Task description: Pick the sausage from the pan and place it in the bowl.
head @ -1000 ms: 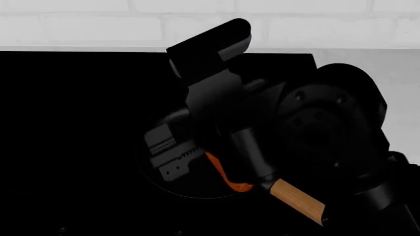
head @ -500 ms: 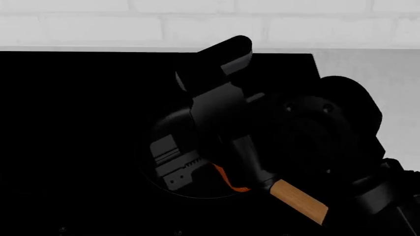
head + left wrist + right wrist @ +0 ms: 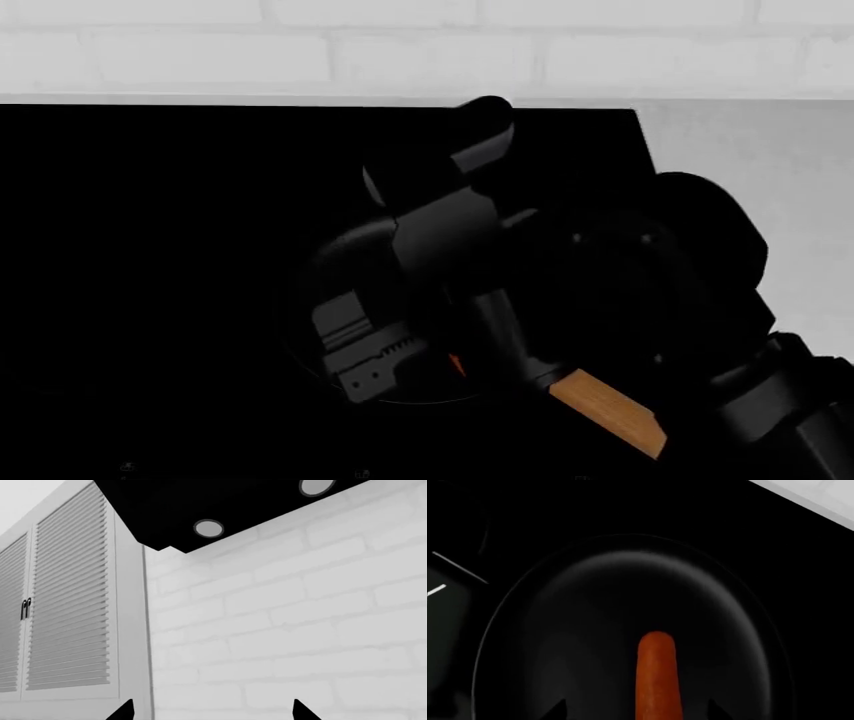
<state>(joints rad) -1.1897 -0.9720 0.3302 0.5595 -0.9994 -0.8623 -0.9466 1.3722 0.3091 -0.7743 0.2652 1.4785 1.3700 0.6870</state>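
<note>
- The sausage (image 3: 657,677) is seen lying in the pan (image 3: 560,630).
- The right end effector (image 3: 637,711) is spread apart around it, not clenched.
- The left end effector (image 3: 210,714) is also released, faced toward a brick wall (image 3: 300,630).

A kitchen: white brick wall (image 3: 320,630), louvred cabinet doors (image 3: 67,605), black cooktop (image 3: 160,280).
</note>
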